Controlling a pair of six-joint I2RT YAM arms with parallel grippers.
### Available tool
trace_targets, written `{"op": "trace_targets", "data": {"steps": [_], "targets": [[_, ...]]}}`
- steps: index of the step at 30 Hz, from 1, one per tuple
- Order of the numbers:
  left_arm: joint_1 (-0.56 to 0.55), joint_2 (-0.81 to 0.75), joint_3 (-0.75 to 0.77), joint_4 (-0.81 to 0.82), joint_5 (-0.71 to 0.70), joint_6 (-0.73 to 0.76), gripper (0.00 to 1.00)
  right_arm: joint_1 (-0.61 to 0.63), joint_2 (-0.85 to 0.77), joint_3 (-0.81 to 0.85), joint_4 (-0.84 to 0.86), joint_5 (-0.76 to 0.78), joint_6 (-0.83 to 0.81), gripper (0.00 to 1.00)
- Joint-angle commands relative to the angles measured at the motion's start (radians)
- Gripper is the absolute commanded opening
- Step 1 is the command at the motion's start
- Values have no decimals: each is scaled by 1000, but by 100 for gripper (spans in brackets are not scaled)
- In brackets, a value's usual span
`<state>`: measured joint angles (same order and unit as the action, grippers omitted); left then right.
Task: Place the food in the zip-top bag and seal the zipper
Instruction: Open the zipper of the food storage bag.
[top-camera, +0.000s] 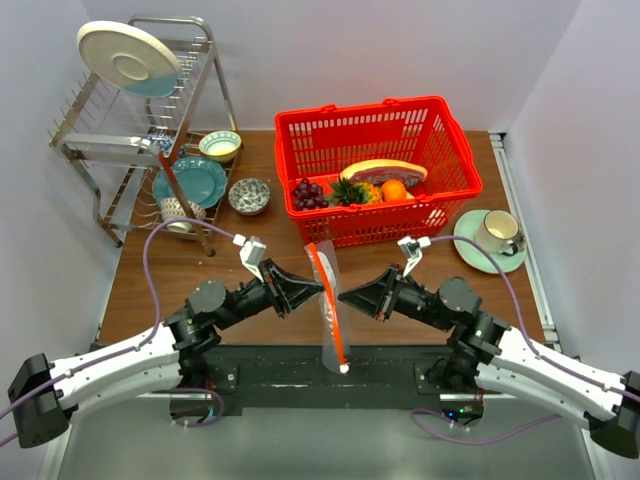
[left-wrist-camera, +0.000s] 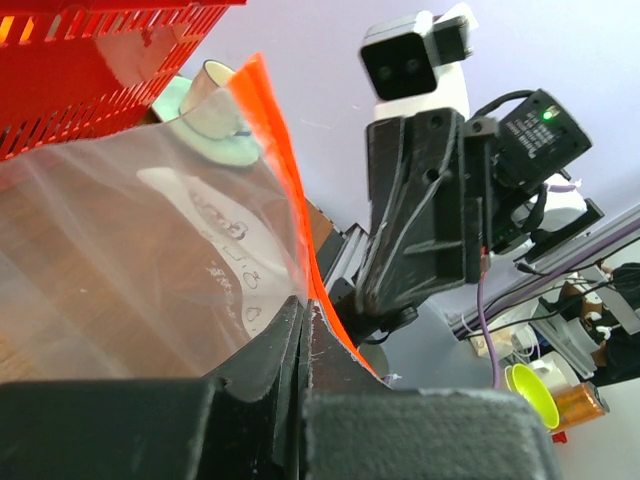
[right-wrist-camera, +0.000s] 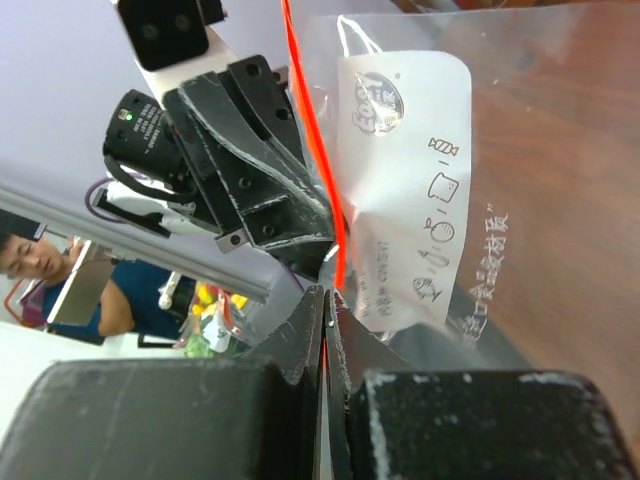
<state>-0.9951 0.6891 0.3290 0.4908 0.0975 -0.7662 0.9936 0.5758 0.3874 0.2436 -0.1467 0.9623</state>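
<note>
Across the lower middle of the top view, the clear crinkly plastic zip-top bag (top-camera: 329, 335) stands between the left gripper (top-camera: 321, 293) and the right gripper (top-camera: 343, 297). Both are pinched onto it, so the arms and the bag bar the near table. Just behind, the red plastic mesh basket (top-camera: 378, 165) fills the centre, reachable only from above. At middle left, bare brown wooden table (top-camera: 150, 275) lies free below the metal wire dish rack (top-camera: 130, 130), the teal plate (top-camera: 190, 182) and the small patterned bowl (top-camera: 249, 196). At right, the white cup on a pale green saucer (top-camera: 497, 237) crowds the strip beside the basket.
</note>
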Motion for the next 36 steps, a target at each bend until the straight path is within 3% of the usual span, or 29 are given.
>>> {"op": "trace_targets", "data": {"steps": [1,6,7,10,16,21,28,29,32,35,36], "targets": [[3,-29,-1,-15,-10,18,0,-1,-60,70,-146,73,-71,0],[4,-40,-5,0,-5,10,0,-1,-59,91,-208,87,-115,4],[4,-37,-5,6,1,10,0,0,-50,93,-211,82,-129,20],[4,-19,-5,40,30,-1,0,0,-1,96,-198,61,-151,43],[4,-6,-15,101,71,-25,0,0,113,116,-132,-16,-175,54],[3,-13,-28,141,79,-42,0,0,153,120,-73,-80,-177,56],[4,30,-57,230,96,-73,0,0,188,122,-13,-133,-168,71],[3,36,-58,241,100,-80,0,0,191,120,-10,-133,-166,71],[4,64,-56,278,116,-93,0,2,205,120,3,-131,-163,58],[3,85,-56,308,126,-105,0,0,208,122,11,-119,-162,30],[4,89,-56,315,131,-107,0,0,202,122,8,-111,-163,11]]}}
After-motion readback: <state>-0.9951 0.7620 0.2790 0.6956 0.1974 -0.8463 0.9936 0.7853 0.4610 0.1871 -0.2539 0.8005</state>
